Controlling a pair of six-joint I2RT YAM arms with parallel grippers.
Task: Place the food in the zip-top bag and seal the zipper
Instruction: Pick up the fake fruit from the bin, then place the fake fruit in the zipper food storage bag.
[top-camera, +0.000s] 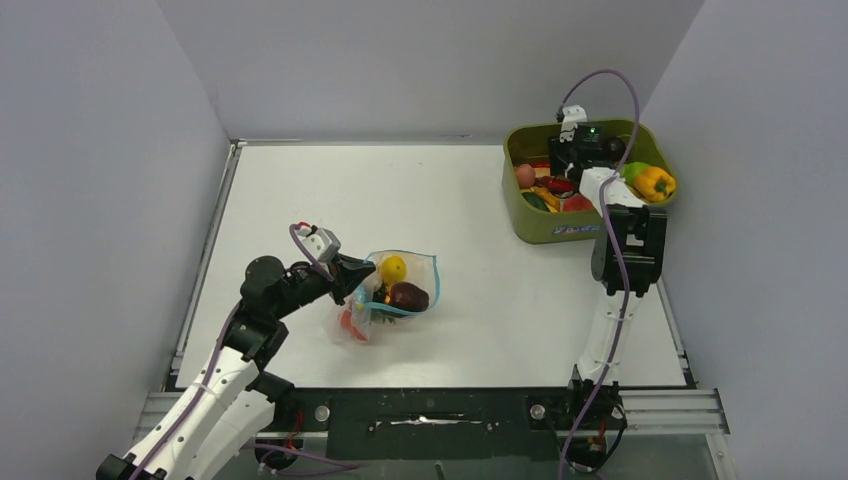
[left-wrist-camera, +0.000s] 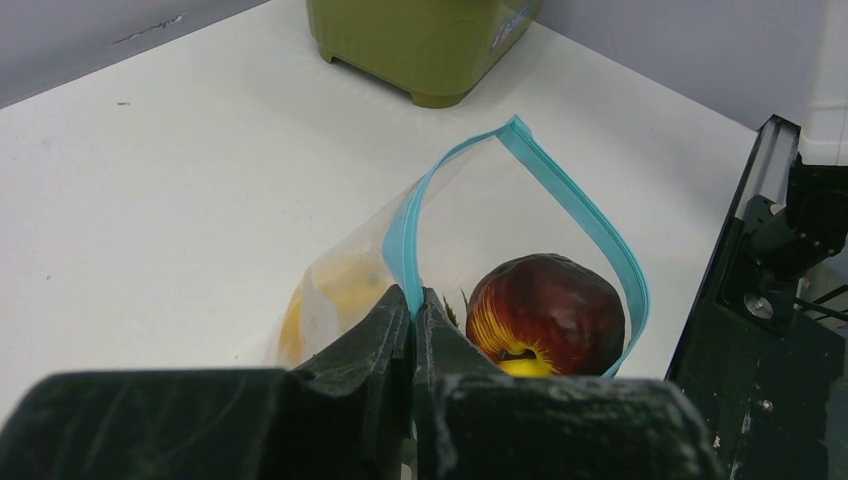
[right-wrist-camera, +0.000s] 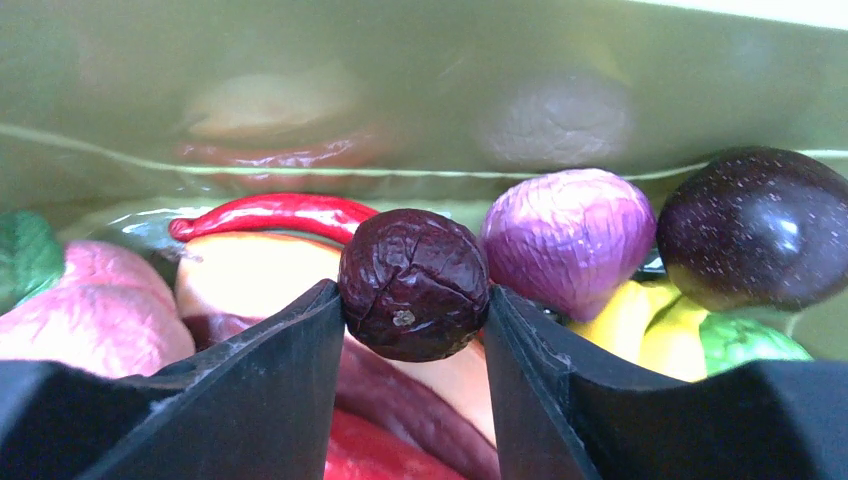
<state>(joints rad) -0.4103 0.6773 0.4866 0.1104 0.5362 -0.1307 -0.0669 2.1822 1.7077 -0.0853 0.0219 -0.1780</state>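
even bright light, soft shadows (wrist foregrounds blurred)

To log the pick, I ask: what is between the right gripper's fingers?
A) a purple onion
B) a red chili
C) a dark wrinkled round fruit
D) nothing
C: the right wrist view shows the right gripper clamping the dark wrinkled fruit from both sides.

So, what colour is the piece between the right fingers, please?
Dark maroon piece, wrinkled; best seen from the right wrist.

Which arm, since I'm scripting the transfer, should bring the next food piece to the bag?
Right. The right gripper clamps a dark maroon piece inside the green tub; the left gripper is shut on the rim of the zip-top bag, holding its mouth open.
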